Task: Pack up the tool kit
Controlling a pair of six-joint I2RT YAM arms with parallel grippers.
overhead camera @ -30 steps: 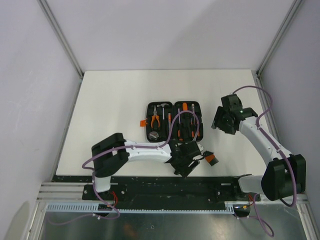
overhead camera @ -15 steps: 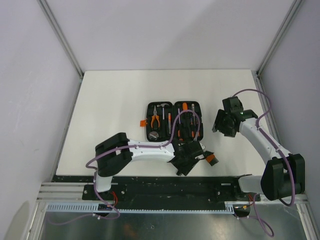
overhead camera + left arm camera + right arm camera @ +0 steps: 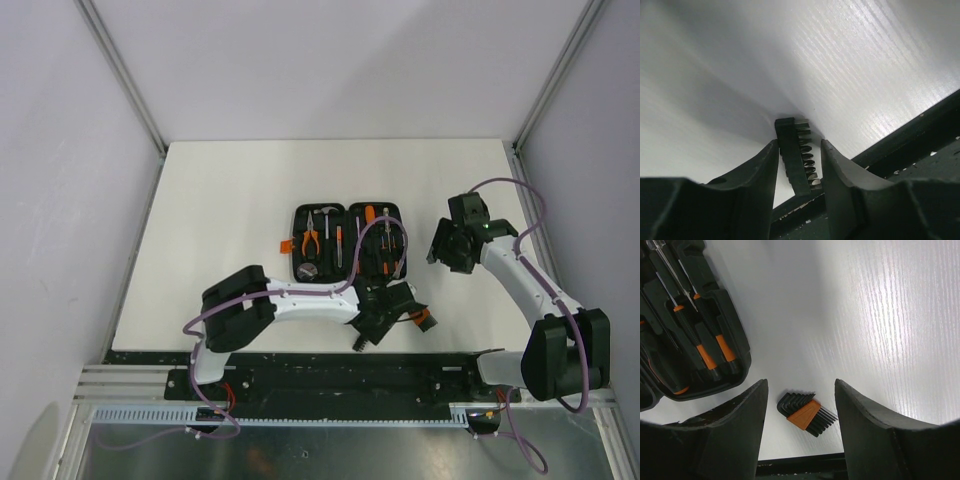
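Tabletop (image 3: 840,60): bit holder (image 3: 792,155) between fingers (image 3: 759,172), perhaps touching

Bare tabletop (image 3: 220,200) lies left of and beyond the open case (image 3: 345,208). The left arm (image 3: 300,298) bars its near side, with hex keys (image 3: 424,320) beside it.

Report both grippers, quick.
Left gripper: fingers either side of the bit holder; grip cannot be told.
Right gripper: open, empty, above bare tabletop beyond the hex keys.
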